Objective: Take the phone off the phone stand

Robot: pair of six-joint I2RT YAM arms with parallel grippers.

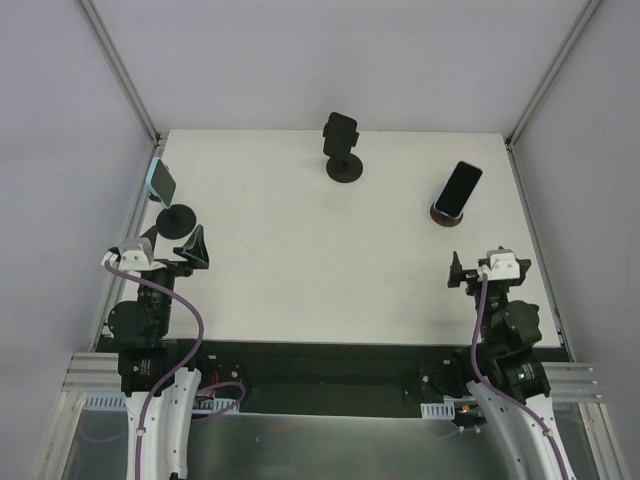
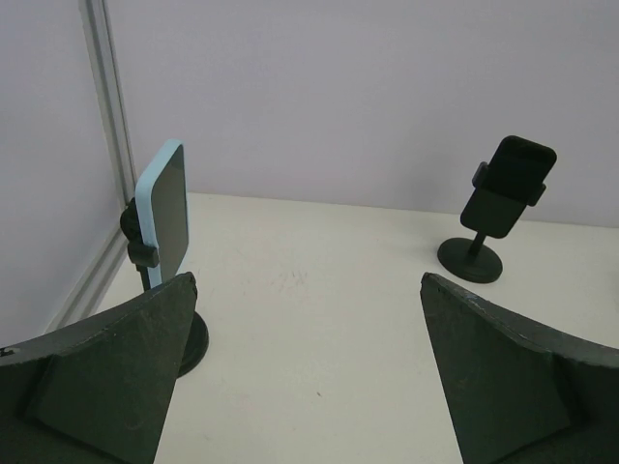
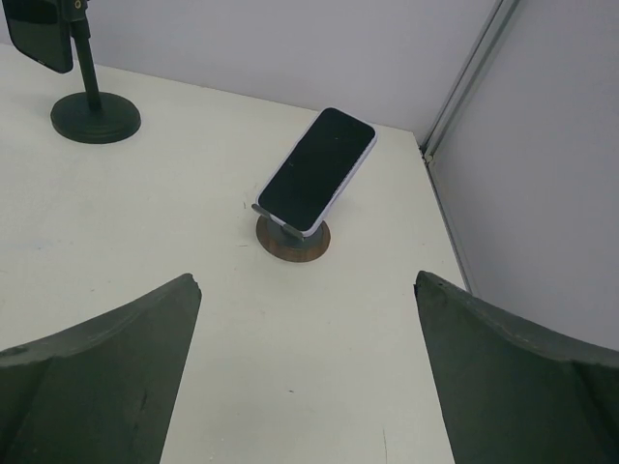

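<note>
Tabletop scene with two arms, three phones and three stands. A white rectangular table top (image 1: 300, 290) is seen from above, bounded by pale walls (image 1: 60, 120) on three sides. Three phones are counted, each seated on its own stand. A light-blue-cased phone (image 1: 160, 180) is clamped upright on a black pole stand with a round base (image 1: 178, 220) at the left edge of the table, just ahead of the left arm. A black phone (image 1: 340, 131) is clamped on a second black pole stand (image 1: 345, 168) near the far edge, about midway across. A dark-screened phone with a pale rim (image 1: 460, 187) is leaned back on a low brown disc stand (image 1: 447, 215) toward the far right, ahead of the right arm. Two grippers are counted. The left gripper (image 2: 305, 290) is spread wide, with nothing between its dark wedge-shaped fingers (image 2: 106, 377); the light-blue-cased phone is seen close beyond its left finger and the black phone farther off to the right. The right gripper (image 3: 307, 280) is likewise spread wide and empty, and the dark-screened phone is framed between its fingers, well apart from them. The left gripper is held high above the table, short of the nearest stand; the right gripper is positioned toward the front edge of the table.
</note>
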